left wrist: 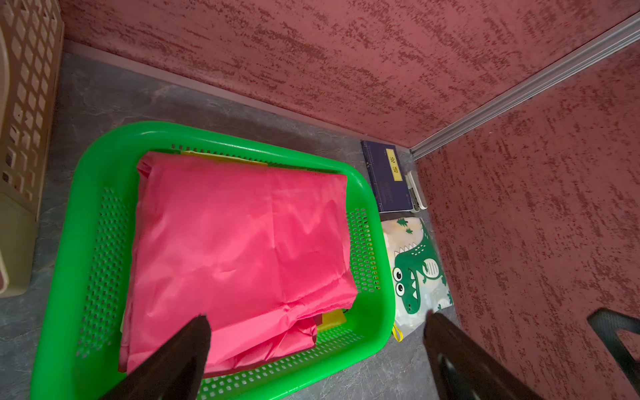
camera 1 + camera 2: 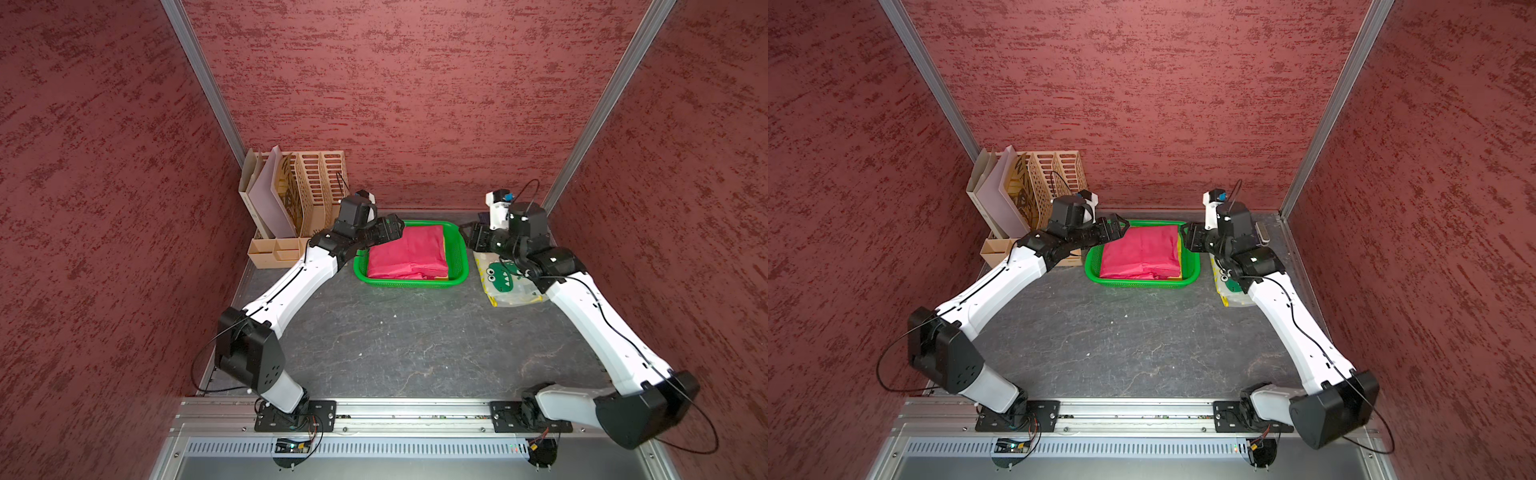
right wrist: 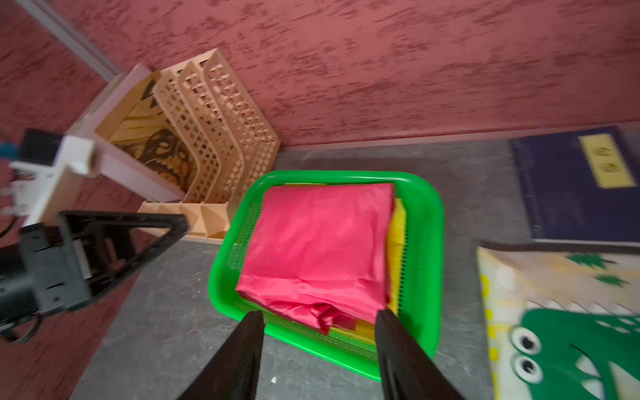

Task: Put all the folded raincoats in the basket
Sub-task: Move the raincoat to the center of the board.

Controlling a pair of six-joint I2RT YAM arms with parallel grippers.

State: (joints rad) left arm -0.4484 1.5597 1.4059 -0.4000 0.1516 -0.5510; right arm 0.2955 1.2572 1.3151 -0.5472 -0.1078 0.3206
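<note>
The folded pink raincoat lies in the green perforated plastic basket, between the wide-open left gripper and the half-open right gripper, both empty.

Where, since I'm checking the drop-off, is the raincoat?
In a top view, the raincoat lies in the basket at the table's far middle, between the organizer and the dinosaur bag.

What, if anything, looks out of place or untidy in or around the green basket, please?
Only a small thing: the pink raincoat lies inside the basket, on top of a yellow item, but its near edge is rumpled, with a loose fold poking out beneath the top layer. Nothing looks spilled or damaged.
</note>
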